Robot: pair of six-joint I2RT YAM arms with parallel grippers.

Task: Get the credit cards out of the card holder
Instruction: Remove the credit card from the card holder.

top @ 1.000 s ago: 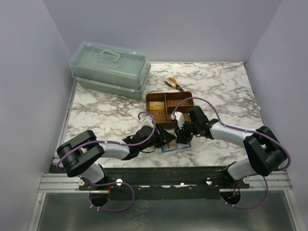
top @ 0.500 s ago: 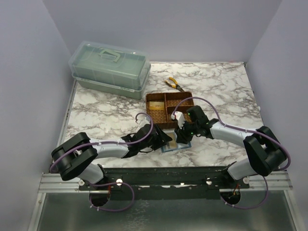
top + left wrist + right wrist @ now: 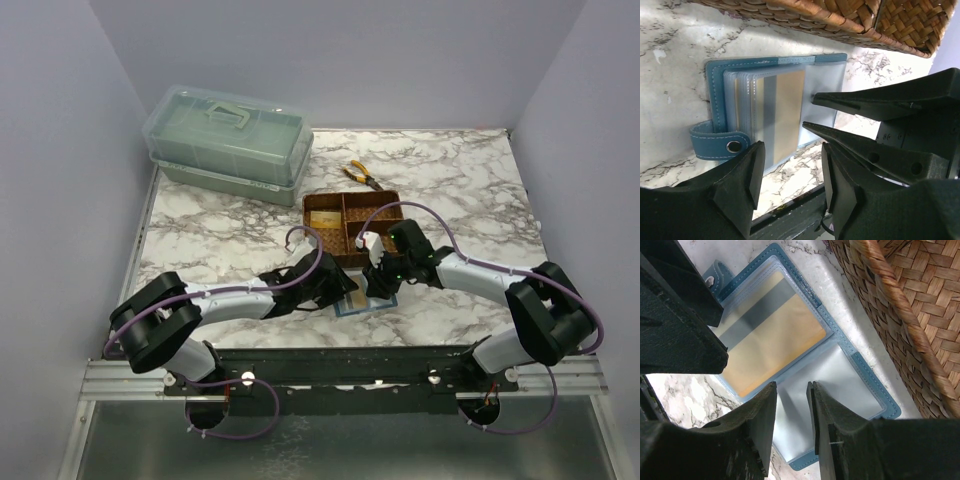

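One gold credit card [image 3: 770, 335], maybe more, is still sleeved in the open card holder [image 3: 715, 100] on the tabletop [image 3: 220, 230] just beside the woven tray [image 3: 350, 197], and your left gripper [image 3: 791, 150] and right gripper [image 3: 791, 387] hover parted, empty, so extraction remains.

2 arms were in view, the left arm [image 3: 235, 300] and the right arm [image 3: 480, 275]. Each ended in 1 claw, the left claw [image 3: 792, 147] and the right claw [image 3: 791, 387], with 2 fingers apiece, 4 in all. On the 1 marble tabletop [image 3: 220, 230] lay 1 teal-blue card holder [image 3: 715, 95] with 1 snap strap [image 3: 715, 145]. 1 gold card [image 3: 775, 340] with 1 grey stripe showed in its top sleeve; the stacked clear sleeves could not be counted. 1 woven tray [image 3: 350, 195] had 3 compartments and held 1 yellowish flat card [image 3: 322, 218]. There was also 1 pair of yellow-handled pliers [image 3: 358, 175] and 1 green lidded box [image 3: 230, 145] with 1 handle [image 3: 228, 113].
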